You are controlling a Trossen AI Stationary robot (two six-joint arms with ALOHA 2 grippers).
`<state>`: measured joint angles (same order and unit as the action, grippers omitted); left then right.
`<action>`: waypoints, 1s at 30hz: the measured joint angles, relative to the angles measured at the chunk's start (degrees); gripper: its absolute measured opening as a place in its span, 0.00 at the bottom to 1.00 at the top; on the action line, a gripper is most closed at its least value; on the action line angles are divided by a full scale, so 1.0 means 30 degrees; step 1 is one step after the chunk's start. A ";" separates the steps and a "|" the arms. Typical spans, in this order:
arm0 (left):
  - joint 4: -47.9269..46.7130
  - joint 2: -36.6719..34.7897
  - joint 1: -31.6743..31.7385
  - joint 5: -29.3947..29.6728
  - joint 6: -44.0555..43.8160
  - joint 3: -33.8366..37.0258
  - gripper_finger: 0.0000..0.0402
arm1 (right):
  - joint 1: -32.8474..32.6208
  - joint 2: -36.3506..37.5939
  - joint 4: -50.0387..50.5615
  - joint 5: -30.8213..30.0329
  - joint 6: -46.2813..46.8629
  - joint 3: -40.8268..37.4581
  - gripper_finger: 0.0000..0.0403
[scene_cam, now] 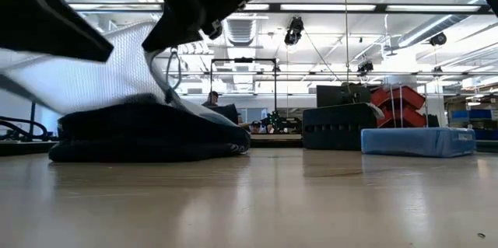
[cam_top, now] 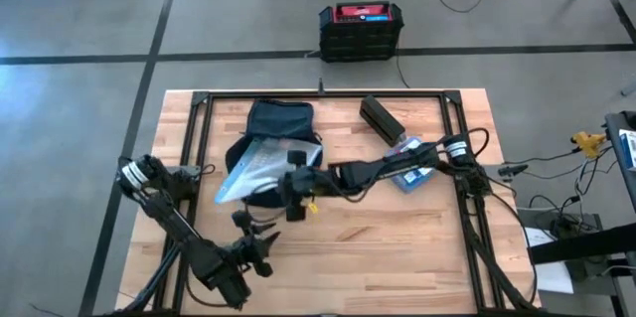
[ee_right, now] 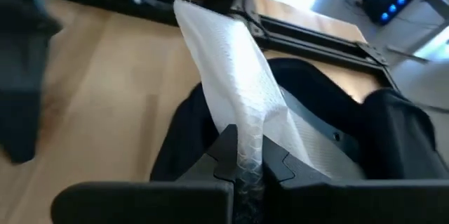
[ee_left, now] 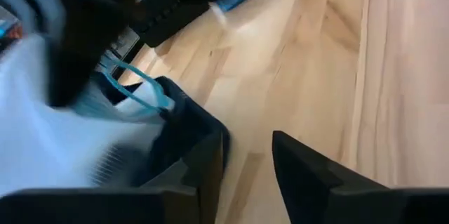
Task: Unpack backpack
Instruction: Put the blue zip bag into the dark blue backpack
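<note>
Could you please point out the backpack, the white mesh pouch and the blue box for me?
backpack (cam_top: pixel 280 118): high view, on its dark navy top panel.
white mesh pouch (ee_right: pixel 235 76): right wrist view, mid-sheet, above the fingers pinching it.
blue box (scene_cam: pixel 416 141): low view, on its front side.
</note>
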<state>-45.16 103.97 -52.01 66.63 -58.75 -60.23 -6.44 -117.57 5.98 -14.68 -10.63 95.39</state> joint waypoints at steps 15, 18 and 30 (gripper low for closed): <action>-0.4534 0.1507 0.0183 -0.0015 -0.4752 0.1258 0.19 | 0.0809 0.0084 1.0910 0.0502 0.0809 0.7899 0.00; -0.5346 0.1432 0.0192 0.1505 -0.4755 0.1549 0.19 | 0.0834 0.0084 1.1703 0.0577 0.1188 0.8220 0.00; -0.4151 0.0899 0.2967 -0.0194 -0.5094 0.3089 0.28 | 0.1034 0.0084 1.1919 0.2399 0.1671 0.8030 0.00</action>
<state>-57.62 106.66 -43.11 66.05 -74.04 -50.96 -3.33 -117.32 41.74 -7.49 -5.61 119.48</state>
